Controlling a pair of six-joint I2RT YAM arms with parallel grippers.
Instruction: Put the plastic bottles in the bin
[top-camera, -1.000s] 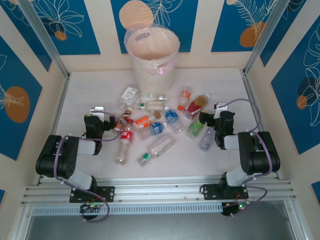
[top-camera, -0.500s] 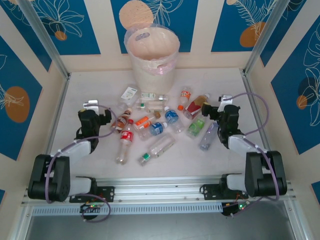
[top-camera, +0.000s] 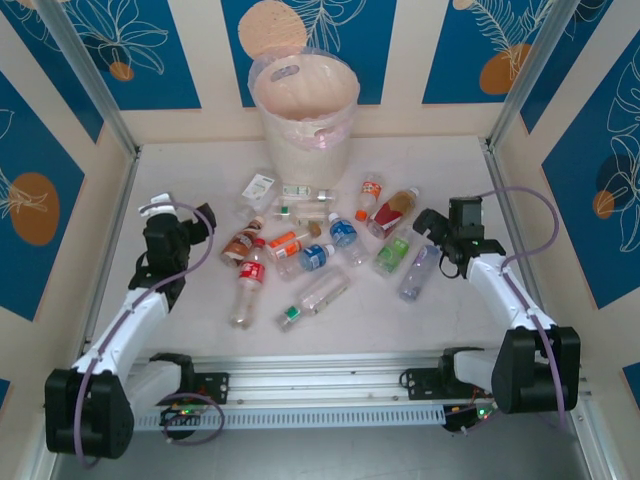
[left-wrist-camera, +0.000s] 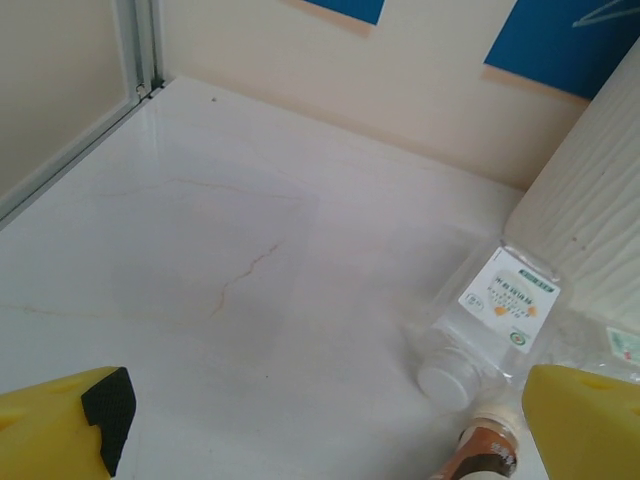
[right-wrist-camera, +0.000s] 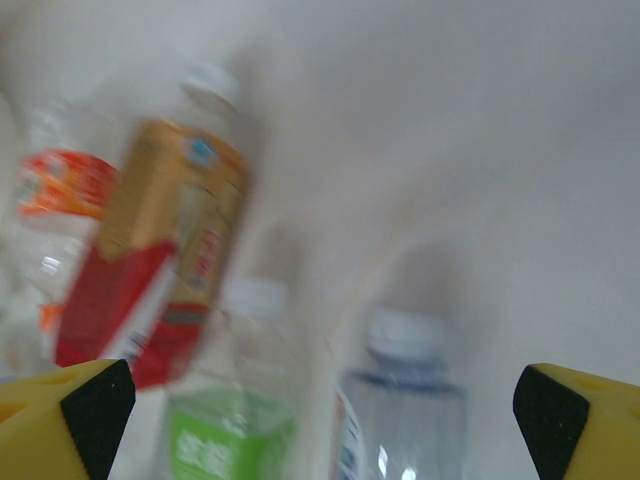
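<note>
**A:** How should the left gripper make its grab?

**B:** It sits at the left of the overhead frame, fingers spread wide, holding nothing. Just to its right lies a small brown-labelled plastic bottle with a white cap. I'd come down low, straddle the body across its width and close mid-label so it can't roll away.

**A:** And the rest?

**B:** About 12 small clear plastic bottles lie on their sides mid-frame on the white table, some touching, with red, orange, blue, green or white caps. The tall round translucent pinkish-white plastic bin stands upright at upper centre, behind the pile.

**A:** The right gripper?

**B:** It is right of centre, also spread apart and empty. Its wrist view is blurred, so the target is probably the clear blue-labelled bottle with a white cap. Pinch that 1 alone, clear of the green-labelled bottle just beside it.
</note>
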